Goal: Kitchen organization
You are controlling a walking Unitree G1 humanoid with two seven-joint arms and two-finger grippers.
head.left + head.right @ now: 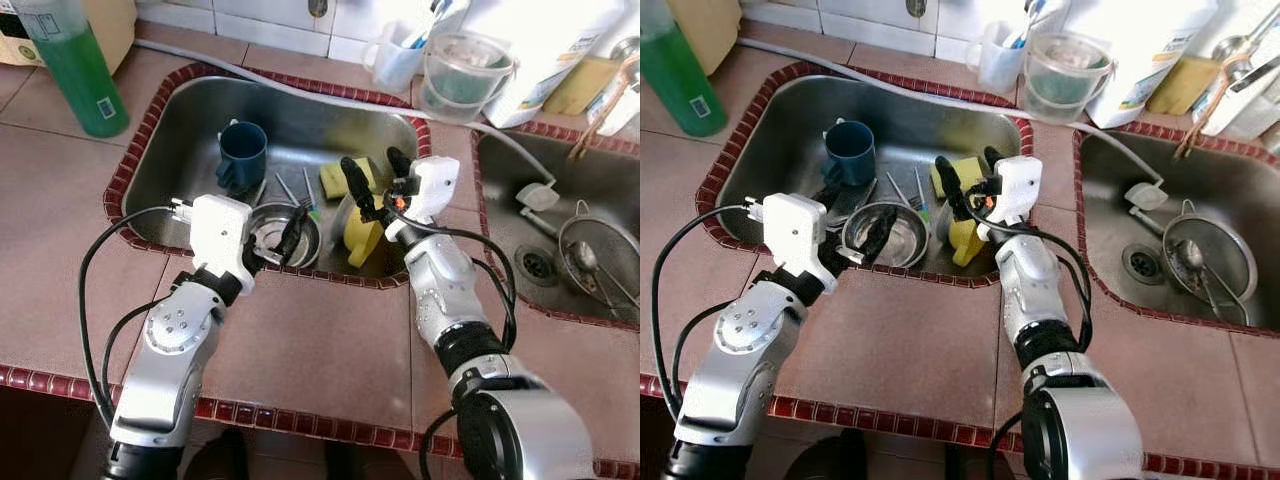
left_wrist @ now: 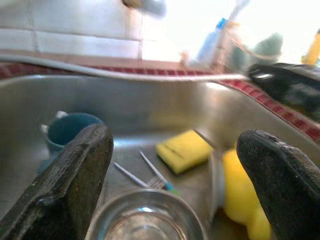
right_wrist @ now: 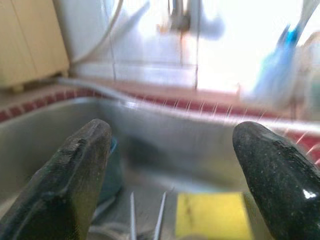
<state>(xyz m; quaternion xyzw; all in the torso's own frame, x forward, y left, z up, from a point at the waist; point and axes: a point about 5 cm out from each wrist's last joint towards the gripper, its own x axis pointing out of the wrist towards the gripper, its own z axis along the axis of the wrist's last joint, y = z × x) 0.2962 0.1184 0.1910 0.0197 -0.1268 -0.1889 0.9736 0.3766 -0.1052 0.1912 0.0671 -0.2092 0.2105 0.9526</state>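
Both grippers over the left sink [image 1: 150, 190], fingers spread wide on each, nothing between them. Left gripper [image 1: 278, 240] sits at the near rim, directly over the steel bowl [image 1: 285, 235]; the wrist view has the bowl [image 2: 145, 220] low between the two fingers [image 2: 70, 185], not touched. Bowl is upright, mouth up, on the sink floor at the near side, centre. Right gripper [image 1: 377, 178] hangs over the right part of the same sink, above the yellow cup [image 1: 362, 232] and sponge [image 1: 340, 178]. Yellow cup lies tipped on its side against the near-right wall, just right of the bowl; which way its mouth faces, cannot tell. Sponge lies flat just far of the cup, long axis running roughly left-right; in the right wrist view it [image 3: 212, 217] shows below and between the fingers [image 3: 75, 185]. Blue mug [image 1: 243, 155] stands upright at far left of the sink floor, well apart from both grippers. Fork [image 1: 291, 192] and a thin utensil [image 1: 309, 190] lie between mug and sponge, long axes running near-far, fork tines toward the bowl. Green bottle [image 1: 75, 65] on the counter far left. Right sink [image 1: 600, 180] holds a strainer [image 1: 595, 255].
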